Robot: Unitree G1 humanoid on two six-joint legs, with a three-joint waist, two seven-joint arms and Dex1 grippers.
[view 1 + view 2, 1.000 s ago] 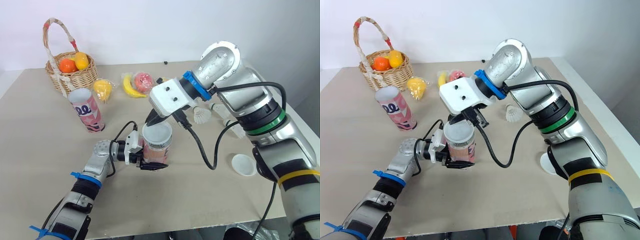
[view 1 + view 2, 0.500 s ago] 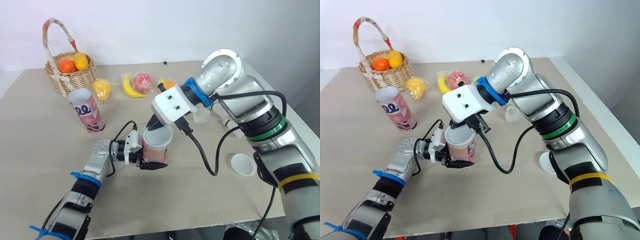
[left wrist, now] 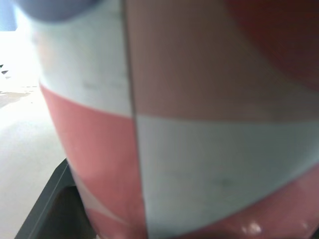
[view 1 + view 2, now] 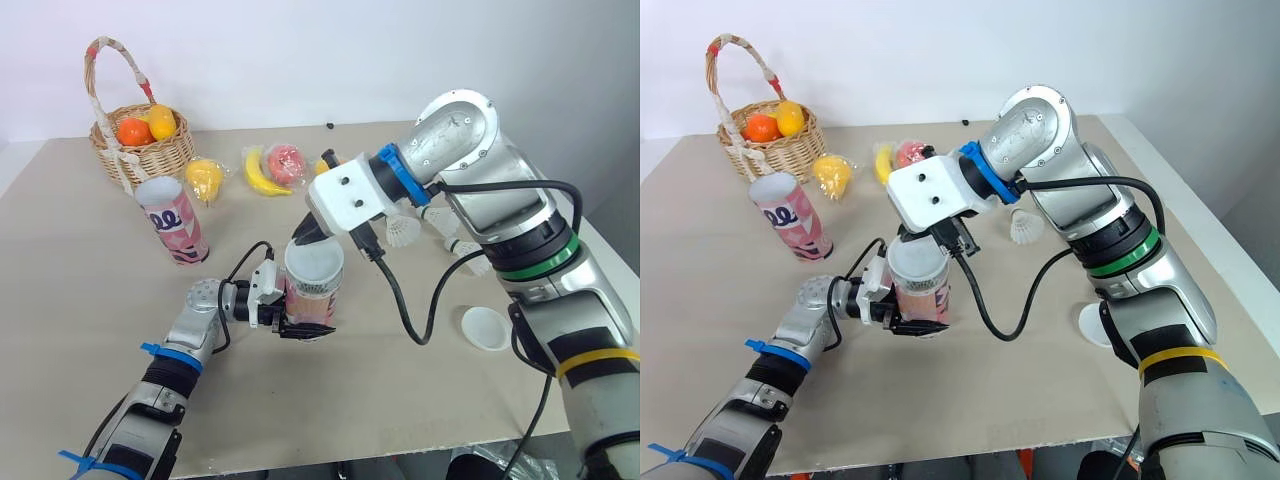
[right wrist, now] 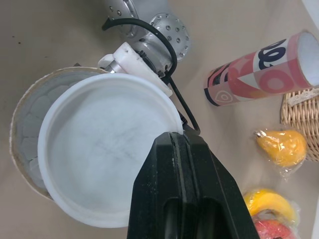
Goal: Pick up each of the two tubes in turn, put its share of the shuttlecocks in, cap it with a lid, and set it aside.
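Note:
A pink and white tube (image 4: 311, 303) stands upright mid-table, and my left gripper (image 4: 299, 328) is shut on its lower part; the tube (image 3: 189, 124) is very close in the left wrist view. My right gripper (image 4: 306, 234) is shut on the rim of a white lid (image 4: 314, 261), holding it over the tube's mouth. In the right wrist view the lid (image 5: 107, 149) sits off-centre, leaving a crescent of the tube's rim (image 5: 25, 119) with white feathers inside. A second, open tube (image 4: 175, 220) stands at the left. Another white lid (image 4: 487, 328) lies at the right.
Loose shuttlecocks (image 4: 405, 232) lie behind my right arm at the right. A wicker basket (image 4: 128, 158) of fruit stands at the back left. Bagged fruit, among it a banana (image 4: 261, 176), lies along the back. The table's front edge is near.
My right gripper has shifted a little with the lid, which is still over the tube's mouth. The left gripper and tube have stayed put.

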